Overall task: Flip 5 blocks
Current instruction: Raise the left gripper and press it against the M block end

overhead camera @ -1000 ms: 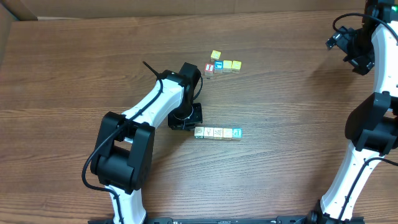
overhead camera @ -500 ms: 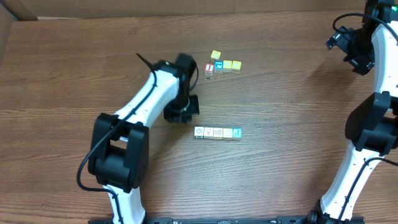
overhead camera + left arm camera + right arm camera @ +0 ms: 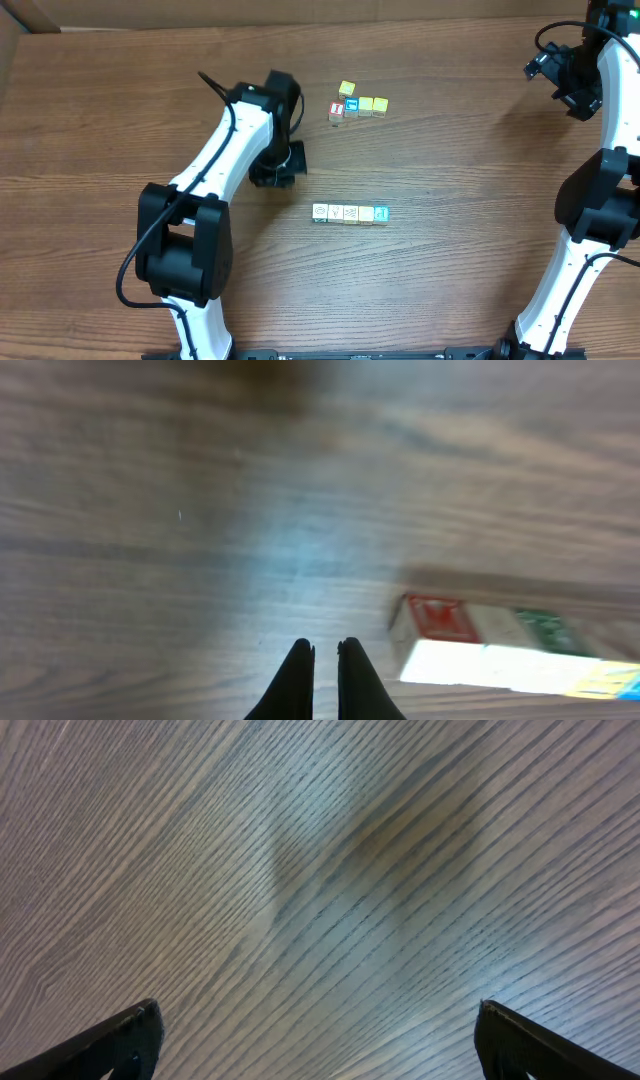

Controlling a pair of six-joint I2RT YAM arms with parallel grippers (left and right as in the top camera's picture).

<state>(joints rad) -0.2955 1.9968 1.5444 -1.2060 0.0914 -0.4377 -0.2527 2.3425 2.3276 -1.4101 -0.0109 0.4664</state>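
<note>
— When viewed overhead, where to find the five tiny wooden alphabet blocks (image 3: 349, 213)?
— Rowed on the brown wood-grain table (image 3: 450, 270), apart from the clenched left gripper (image 3: 280, 175), down-right.
— Left wrist?
— Blurred, lower right of fingertips (image 3: 297, 672).
— Right wrist?
— Wide-spread right gripper (image 3: 318, 1015) over table.

Prob. a robotics lab or test bench. Two white/black robot arms, left arm (image 3: 215, 165) and right arm (image 3: 590, 250), stand at a wood-grain table (image 3: 450, 290) w/ small alphabet blocks (image 3: 349, 213) set out in a row. Plain cardboard (image 3: 30, 15) lines the far edge.
</note>
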